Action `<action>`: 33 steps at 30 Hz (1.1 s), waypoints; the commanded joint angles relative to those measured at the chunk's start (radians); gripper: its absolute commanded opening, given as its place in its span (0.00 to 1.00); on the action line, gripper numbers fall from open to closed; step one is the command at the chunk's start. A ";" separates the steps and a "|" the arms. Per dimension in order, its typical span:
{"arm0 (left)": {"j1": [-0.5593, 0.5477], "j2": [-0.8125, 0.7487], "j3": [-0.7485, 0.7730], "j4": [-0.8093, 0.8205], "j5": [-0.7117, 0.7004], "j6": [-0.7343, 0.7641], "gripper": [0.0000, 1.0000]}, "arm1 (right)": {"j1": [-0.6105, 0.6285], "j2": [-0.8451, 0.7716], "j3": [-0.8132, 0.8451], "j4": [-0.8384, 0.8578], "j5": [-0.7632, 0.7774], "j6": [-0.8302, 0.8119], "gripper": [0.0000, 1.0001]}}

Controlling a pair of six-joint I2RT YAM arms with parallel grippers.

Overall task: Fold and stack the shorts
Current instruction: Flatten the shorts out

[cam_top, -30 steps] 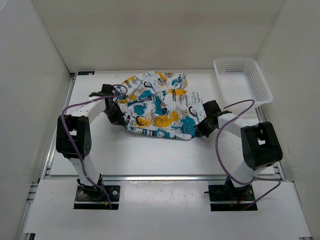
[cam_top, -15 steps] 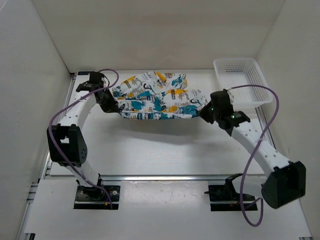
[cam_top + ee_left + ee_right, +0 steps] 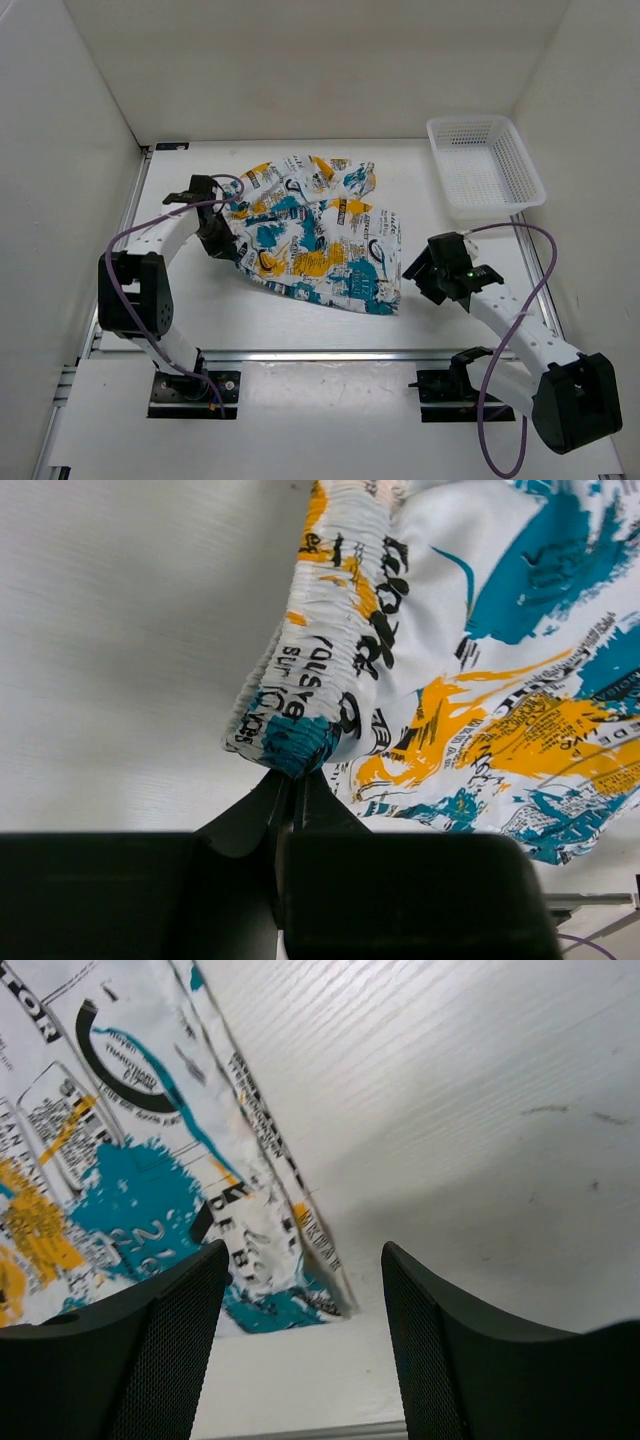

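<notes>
Shorts [image 3: 318, 232] lie rumpled on the table [image 3: 300, 322], well left of the white mesh basket [image 3: 527, 165]. Left gripper [image 3: 293, 780] sits on the cloth's side away from the basket, fingers pressed together, pinching the gathered waistband corner. Right gripper [image 3: 303, 1256] is on the basket's side, nearer the arm bases, with fingers spread — gripping nothing, the hem corner lying flat just ahead. Its purple cable [image 3: 518, 226] arches just in front of the basket.
</notes>
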 commanded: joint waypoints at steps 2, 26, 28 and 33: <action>-0.008 -0.094 -0.007 0.031 -0.008 0.006 0.10 | 0.001 -0.023 -0.047 0.073 -0.215 0.125 0.68; -0.008 -0.188 -0.051 0.022 0.020 -0.003 0.10 | 0.193 0.218 -0.007 0.170 -0.010 0.324 0.00; -0.008 -0.188 0.004 -0.009 0.035 -0.003 0.10 | 0.193 0.196 0.092 0.077 0.046 0.295 0.00; -0.008 -0.188 0.283 -0.176 0.076 0.054 0.10 | 0.193 0.104 0.372 0.004 0.195 0.082 0.00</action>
